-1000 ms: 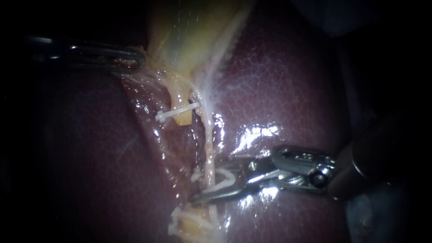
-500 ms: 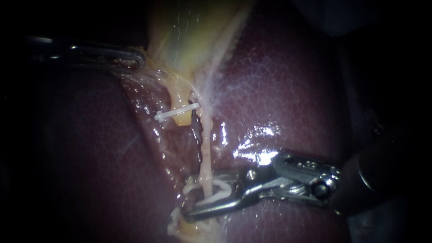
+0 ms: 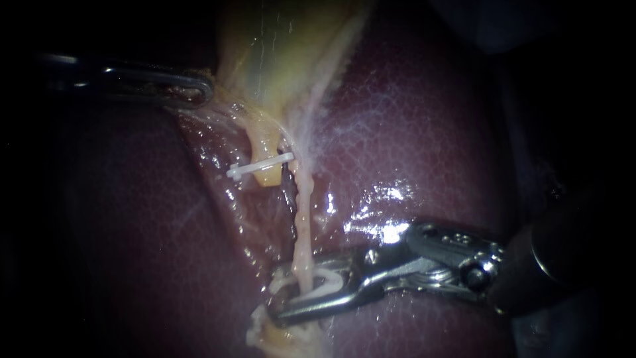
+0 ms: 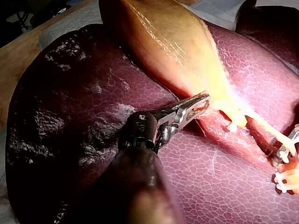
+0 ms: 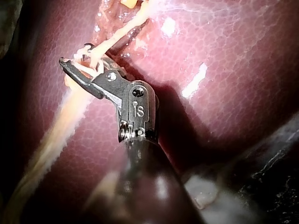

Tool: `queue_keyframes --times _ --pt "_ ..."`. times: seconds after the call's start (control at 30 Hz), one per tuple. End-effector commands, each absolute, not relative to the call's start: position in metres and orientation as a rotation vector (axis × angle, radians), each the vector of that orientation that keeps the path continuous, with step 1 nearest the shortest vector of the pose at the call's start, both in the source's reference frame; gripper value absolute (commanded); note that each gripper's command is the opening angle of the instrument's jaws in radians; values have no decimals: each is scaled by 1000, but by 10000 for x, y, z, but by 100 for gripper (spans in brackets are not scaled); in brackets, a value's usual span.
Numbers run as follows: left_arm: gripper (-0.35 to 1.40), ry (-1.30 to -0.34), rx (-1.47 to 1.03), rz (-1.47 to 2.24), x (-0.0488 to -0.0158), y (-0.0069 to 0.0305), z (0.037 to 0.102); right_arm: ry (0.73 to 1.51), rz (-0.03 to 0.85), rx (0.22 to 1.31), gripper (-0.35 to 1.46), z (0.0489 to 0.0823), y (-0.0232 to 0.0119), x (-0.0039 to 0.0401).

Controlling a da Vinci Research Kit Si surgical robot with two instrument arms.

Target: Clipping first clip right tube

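Liver (image 3: 424, 132): dark red and wet, it fills my endoscope view. Only the left wrist view shows the breadth of the lobe.
Gallbladder (image 3: 278, 53): yellow, at the top of the endoscope view. The left wrist view shows its long body lying across the liver.
Right instrument (image 3: 298, 292): it enters from the lower right. Its jaws stand a little apart around the right tube (image 3: 303, 219) and hold the loaded clip (image 3: 328, 278) between them.
Left instrument (image 3: 199, 89): dim in the endoscope view. My left wrist view shows its jaws pressed onto tissue at the gallbladder's narrow end.
Right tube: a pale strand running from the gallbladder's neck down over the liver. The right wrist view shows it passing between the jaws and carrying on beyond them.
Loaded clip: white legs lie along both jaws, and the tube crosses them.
Upper clip (image 3: 260, 166): white, set across the short yellow stub just left of the right tube.
Lower clips (image 3: 258, 328): white, just below the right instrument's jaws.
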State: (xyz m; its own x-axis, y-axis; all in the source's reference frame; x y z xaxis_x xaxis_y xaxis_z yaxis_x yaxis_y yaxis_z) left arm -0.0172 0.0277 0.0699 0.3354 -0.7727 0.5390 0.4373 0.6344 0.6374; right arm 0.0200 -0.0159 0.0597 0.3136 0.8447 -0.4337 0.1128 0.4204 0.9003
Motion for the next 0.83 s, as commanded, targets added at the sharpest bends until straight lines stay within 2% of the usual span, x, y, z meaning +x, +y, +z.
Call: queue_keyframes --times 0.03,0.17,0.83 --pt "-35 -930 416 -819 -172 277 699 1169 610 1050 2 597 -160 199" --pt "-35 -930 416 -819 -172 277 699 1168 581 1071 -35 597 -160 198" --pt "-35 -930 416 -819 -172 277 699 1163 594 1072 -35 605 -156 195"
